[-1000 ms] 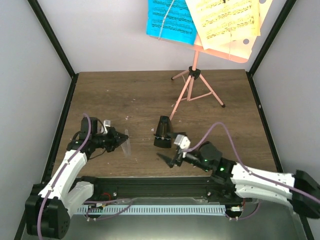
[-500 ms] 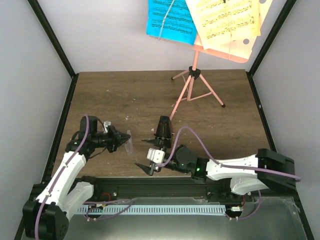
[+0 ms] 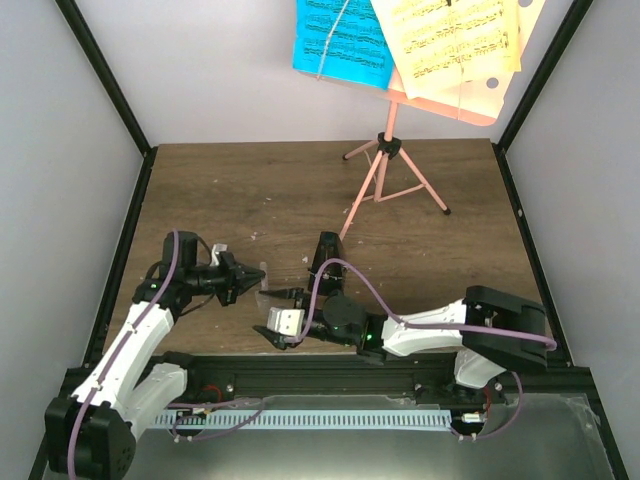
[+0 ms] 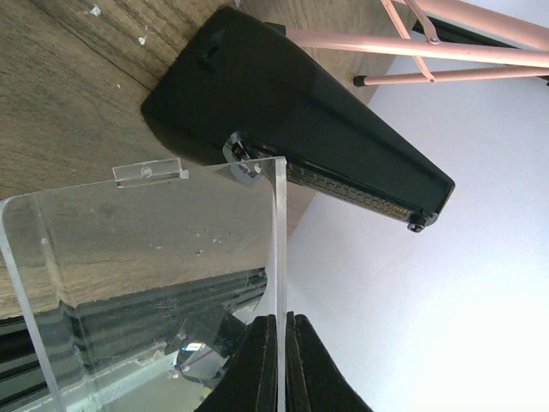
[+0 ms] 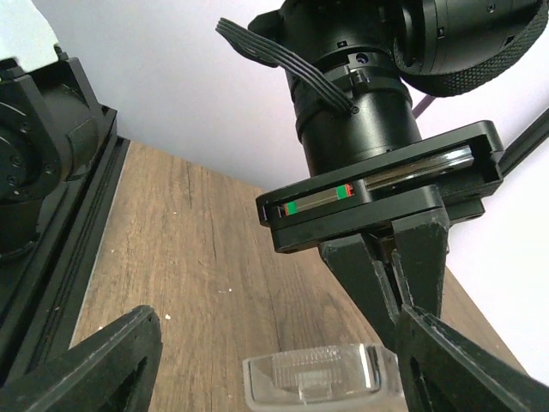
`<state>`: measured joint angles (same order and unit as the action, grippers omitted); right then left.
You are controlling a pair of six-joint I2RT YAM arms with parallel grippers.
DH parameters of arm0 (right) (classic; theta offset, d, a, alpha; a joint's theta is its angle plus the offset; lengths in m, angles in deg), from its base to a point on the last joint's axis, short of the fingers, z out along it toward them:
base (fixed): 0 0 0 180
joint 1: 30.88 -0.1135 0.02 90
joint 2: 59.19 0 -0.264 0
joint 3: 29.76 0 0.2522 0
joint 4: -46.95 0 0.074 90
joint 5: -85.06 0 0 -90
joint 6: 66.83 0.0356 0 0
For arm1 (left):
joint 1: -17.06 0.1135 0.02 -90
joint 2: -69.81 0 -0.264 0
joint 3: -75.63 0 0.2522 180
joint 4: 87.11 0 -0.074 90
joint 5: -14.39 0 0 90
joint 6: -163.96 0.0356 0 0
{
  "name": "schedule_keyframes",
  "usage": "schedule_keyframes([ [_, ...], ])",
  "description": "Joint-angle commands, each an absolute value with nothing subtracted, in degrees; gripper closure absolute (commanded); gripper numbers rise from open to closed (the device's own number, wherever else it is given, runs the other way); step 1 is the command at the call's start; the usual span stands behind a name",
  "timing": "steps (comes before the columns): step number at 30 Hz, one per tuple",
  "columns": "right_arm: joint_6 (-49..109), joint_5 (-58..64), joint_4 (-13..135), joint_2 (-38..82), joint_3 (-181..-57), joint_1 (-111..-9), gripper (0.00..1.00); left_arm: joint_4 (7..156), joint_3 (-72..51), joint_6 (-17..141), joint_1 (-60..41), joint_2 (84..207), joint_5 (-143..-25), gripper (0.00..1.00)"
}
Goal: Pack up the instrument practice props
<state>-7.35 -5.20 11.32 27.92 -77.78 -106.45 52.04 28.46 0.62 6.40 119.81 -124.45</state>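
Observation:
The small black pyramid metronome (image 3: 324, 258) stands on the wooden table, partly behind my right arm's cable; it fills the top of the left wrist view as the metronome (image 4: 300, 129). My left gripper (image 3: 256, 273) is shut on the edge of a clear plastic cover (image 4: 146, 249). My right gripper (image 3: 274, 312) is open, its fingers (image 5: 111, 360) standing wide on either side of that clear cover (image 5: 317, 378), not touching it. The salmon-pink music stand (image 3: 385, 160) stands at the back with a blue sheet (image 3: 340, 40) and a yellow sheet (image 3: 455, 40).
Thin pink tripod legs (image 3: 425, 190) spread over the back right of the table, just behind the metronome. Black frame posts (image 3: 110, 90) and grey walls close in both sides. A black rail (image 3: 320, 375) runs along the near edge.
My right arm has swung left, past the metronome, to the clear cover, and its jaws have narrowed a little. My left gripper has moved slightly right with the cover.

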Motion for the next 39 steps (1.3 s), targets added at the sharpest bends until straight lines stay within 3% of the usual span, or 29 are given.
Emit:
schedule_keyframes([
  [1,-10.5,-6.9,8.8,30.1,-79.8,-106.9,0.25,53.8,28.9,-2.7,5.9,119.9,-127.4,1.0],
  [16,-17.4,-12.2,4.6,35.1,-80.0,-106.8,0.26,53.2,28.9,-1.1,5.7,119.6,-128.1,1.0],
  [24,-18.2,-12.4,3.8,36.3,-80.2,-106.1,0.34,52.7,28.4,-0.4,5.2,119.8,-128.5,1.0],
  [35,-17.4,-10.9,4.7,37.1,-80.6,-103.9,0.34,52.8,28.0,-0.1,5.0,119.8,-128.8,1.0],
  [39,-17.4,-10.9,4.6,37.2,-80.8,-103.7,0.39,53.0,28.1,-0.3,5.1,119.8,-128.9,1.0],
])
